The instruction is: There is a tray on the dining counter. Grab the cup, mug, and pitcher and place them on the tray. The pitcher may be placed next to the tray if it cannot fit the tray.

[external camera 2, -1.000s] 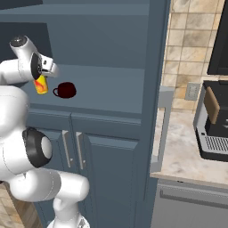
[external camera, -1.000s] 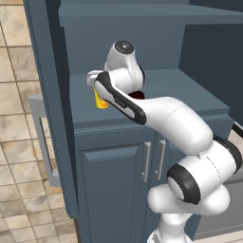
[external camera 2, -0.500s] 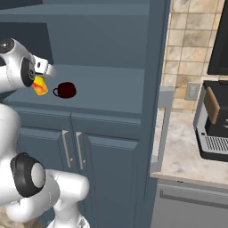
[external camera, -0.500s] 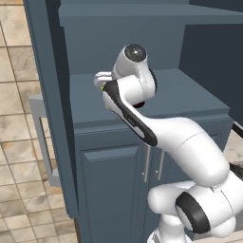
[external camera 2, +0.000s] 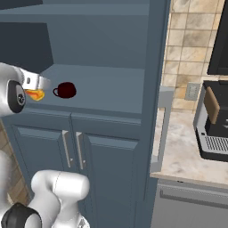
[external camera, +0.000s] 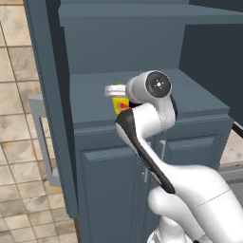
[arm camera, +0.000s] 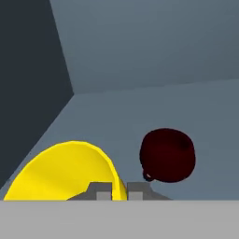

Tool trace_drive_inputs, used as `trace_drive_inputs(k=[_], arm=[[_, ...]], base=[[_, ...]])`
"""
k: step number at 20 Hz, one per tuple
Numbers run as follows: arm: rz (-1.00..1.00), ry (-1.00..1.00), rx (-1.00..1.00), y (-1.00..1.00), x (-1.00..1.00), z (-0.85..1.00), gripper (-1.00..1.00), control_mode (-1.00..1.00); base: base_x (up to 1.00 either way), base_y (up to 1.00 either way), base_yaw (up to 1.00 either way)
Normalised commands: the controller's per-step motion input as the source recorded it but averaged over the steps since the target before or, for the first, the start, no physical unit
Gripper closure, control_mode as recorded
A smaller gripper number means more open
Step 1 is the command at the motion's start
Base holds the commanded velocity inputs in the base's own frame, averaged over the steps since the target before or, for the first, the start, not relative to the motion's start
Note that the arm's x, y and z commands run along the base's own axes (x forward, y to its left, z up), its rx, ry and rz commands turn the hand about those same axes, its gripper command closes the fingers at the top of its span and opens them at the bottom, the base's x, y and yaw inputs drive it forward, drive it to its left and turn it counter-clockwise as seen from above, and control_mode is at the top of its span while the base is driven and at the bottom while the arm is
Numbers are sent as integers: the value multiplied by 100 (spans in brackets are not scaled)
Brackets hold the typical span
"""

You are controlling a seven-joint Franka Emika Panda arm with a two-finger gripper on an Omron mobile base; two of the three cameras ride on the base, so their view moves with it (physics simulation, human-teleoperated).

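The cup looks like smooth, matt yellow plastic, with a red-orange mark on its side. The mug is dark maroon with a faint sheen, ceramic-like. The cabinet shelf is flat, matt blue-grey, as painted wood. At right of the right base view, the wall tiles are mottled beige stone and the counter pale marbled stone.

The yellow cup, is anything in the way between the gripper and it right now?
Nothing visible. The gripper is shut on the cup wall. The mug stands apart on the cabinet shelf.
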Motion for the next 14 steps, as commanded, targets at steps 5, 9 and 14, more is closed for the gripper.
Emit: trace_drive_inputs(k=[5,9,14], arm=[[-1,-4,14,-40,-88,35,100,-100],[0,0,15,-42,-86,28,100,-100],[0,0,9,-32,-74,31,100,-100]], base=[[0,0,0],[0,0,0],[0,0,0]])
